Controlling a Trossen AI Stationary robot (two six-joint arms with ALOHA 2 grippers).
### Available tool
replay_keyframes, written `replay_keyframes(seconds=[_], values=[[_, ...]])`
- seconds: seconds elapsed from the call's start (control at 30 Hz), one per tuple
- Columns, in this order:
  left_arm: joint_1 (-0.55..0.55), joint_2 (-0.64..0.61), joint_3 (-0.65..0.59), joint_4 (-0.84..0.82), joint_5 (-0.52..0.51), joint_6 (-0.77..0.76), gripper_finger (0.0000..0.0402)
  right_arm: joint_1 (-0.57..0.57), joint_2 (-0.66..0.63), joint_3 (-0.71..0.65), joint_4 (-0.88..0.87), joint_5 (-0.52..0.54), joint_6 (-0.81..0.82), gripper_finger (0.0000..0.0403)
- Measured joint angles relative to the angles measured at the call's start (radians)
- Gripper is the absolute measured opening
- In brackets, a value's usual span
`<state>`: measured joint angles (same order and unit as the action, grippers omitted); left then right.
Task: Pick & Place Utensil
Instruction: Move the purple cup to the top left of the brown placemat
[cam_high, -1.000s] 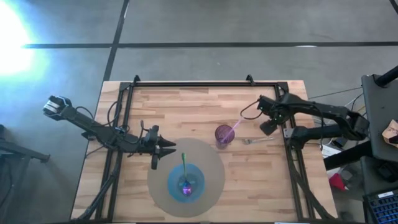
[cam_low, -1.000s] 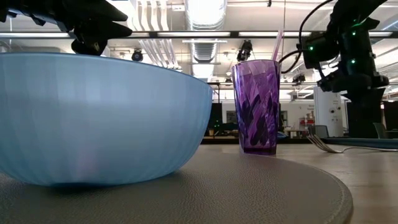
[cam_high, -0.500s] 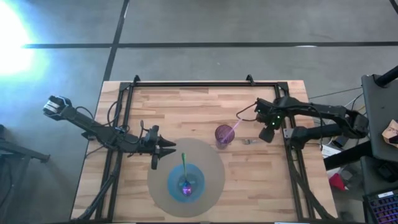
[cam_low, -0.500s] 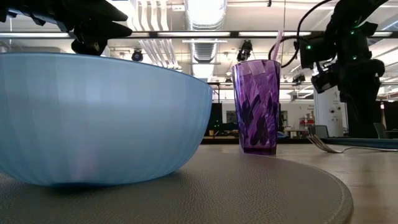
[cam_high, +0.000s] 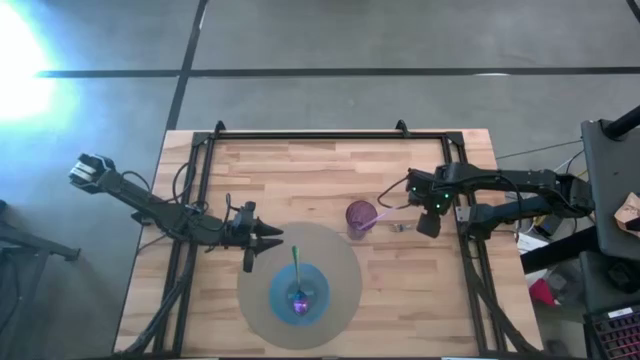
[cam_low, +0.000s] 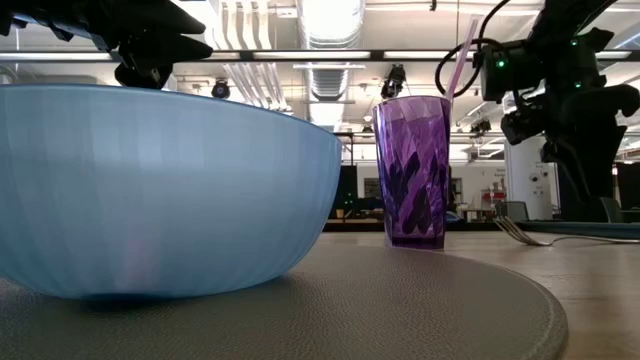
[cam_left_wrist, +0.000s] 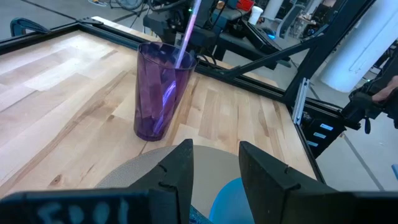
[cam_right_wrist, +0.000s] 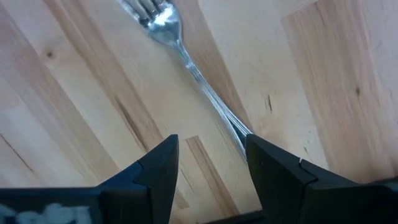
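Note:
A silver fork lies flat on the wooden table to the right of a purple cup; its tines also show in the high view and the low view. My right gripper is open and points down over the fork's handle, one finger on each side of it; it also shows in the high view. My left gripper is open and empty at the left rim of a grey round mat. A blue bowl on the mat holds a green-handled utensil.
A pink straw stands tilted in the purple cup, just left of my right gripper. Black frame rails run along the table's edges. Bare wood lies behind the cup and near the front right.
My right gripper has moved toward the table's near edge and down over the fork's handle, tipping to point downward. The straw's top has swung a little in the cup.

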<state>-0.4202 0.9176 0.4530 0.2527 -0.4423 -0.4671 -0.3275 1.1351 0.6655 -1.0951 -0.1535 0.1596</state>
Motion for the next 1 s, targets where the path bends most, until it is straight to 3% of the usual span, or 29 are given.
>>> replay_keyframes(seconds=[0.23,0.63,0.83,1.0], values=[[0.000,0.000,0.000,0.000,0.000,0.000,0.0120,0.000,0.015,0.036,0.028,0.023,0.020,0.0183],[0.000,0.000,0.000,0.000,0.000,0.000,0.0120,-0.029,0.192,0.130,0.030,0.130,0.001,0.0183],[0.014,0.000,0.000,0.013,-0.007,0.069,0.0120,-0.060,0.139,0.215,-0.020,0.168,-0.023,0.0183],[0.106,0.000,0.030,0.019,-0.046,0.108,0.0120,-0.110,0.066,0.281,-0.058,0.230,-0.015,0.0183]])
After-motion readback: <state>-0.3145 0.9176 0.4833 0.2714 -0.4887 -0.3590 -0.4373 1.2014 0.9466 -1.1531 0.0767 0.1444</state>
